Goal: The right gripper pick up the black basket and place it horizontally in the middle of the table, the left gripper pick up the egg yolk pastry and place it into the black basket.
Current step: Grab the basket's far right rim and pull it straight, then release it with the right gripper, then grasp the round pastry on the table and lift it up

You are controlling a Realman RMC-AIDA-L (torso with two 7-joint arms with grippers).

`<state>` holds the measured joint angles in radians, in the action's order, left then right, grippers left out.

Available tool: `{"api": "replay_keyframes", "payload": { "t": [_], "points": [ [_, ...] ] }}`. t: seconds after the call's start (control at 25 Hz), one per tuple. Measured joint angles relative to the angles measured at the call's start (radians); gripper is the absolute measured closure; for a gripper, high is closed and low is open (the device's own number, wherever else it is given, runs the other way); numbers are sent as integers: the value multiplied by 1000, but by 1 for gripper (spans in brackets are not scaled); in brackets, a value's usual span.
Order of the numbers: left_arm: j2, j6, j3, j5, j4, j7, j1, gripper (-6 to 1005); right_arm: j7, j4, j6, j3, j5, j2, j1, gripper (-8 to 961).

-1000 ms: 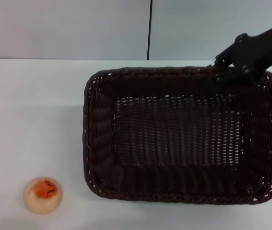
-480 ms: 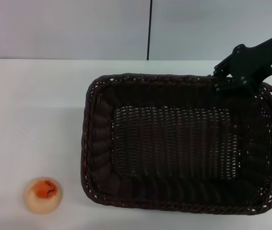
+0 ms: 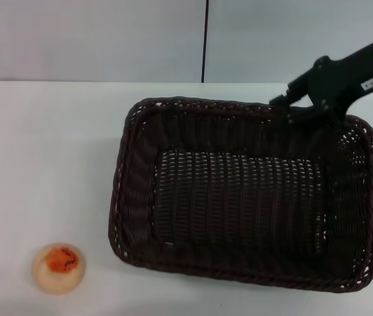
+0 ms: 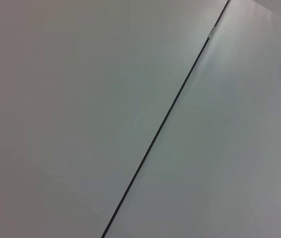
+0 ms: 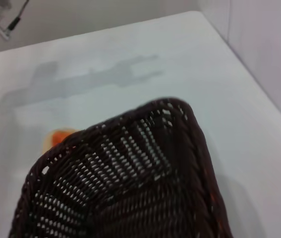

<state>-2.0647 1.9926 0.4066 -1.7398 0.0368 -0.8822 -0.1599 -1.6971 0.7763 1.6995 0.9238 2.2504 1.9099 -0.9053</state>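
The black basket (image 3: 239,197) is over the right half of the white table (image 3: 48,151), long side across, slightly skewed. My right gripper (image 3: 296,108) reaches in from the back right and is opening at the basket's far rim near its right corner. The right wrist view shows a basket corner (image 5: 145,173) from above. The egg yolk pastry (image 3: 58,266), a pale round bun with an orange-red top, sits on the table at the front left, apart from the basket; a sliver of it shows past the rim in the right wrist view (image 5: 56,139). The left gripper is out of view.
A grey wall (image 3: 94,39) with a dark vertical seam (image 3: 206,39) stands behind the table. The left wrist view shows only grey panels and a seam (image 4: 165,119). Bare tabletop lies between the pastry and the basket.
My right gripper has moved left and a little nearer, carrying the basket with it. The basket has shifted left and toward the front and turned slightly. The pastry has not moved.
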Motion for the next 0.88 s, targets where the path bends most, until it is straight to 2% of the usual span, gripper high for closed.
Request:
{"api": "replay_keyframes", "payload": {
  "t": [0.24, 0.4, 0.52, 0.68, 0.72, 0.76, 0.8, 0.88],
  "points": [
    [0, 0, -7, 0, -7, -1, 10, 188, 33, -13, -45, -1, -4, 0, -35, 556],
    [0, 0, -17, 0, -11, -1, 20, 188, 62, -27, -105, -12, -15, 12, -52, 556],
    [3, 0, -44, 0, -5, -1, 22, 189, 70, -19, -160, -14, -58, 24, -34, 557],
    [8, 0, -127, 1, 45, -6, 15, 189, 91, 4, -214, -36, -212, 40, 56, 557],
    [9, -5, -185, 0, 95, -22, 7, 189, 103, 26, -224, -54, -265, 51, 97, 557],
    [9, -11, -225, 0, 127, -36, 2, 189, 135, 65, -240, -87, -365, 81, 180, 557],
    [9, -16, -265, 0, 159, -50, -3, 189, 135, 65, -240, -87, -365, 81, 180, 557],
    [10, -34, -361, 0, 228, -70, -9, 189, 196, 98, -252, -125, -478, 115, 279, 558]
  ]
}}
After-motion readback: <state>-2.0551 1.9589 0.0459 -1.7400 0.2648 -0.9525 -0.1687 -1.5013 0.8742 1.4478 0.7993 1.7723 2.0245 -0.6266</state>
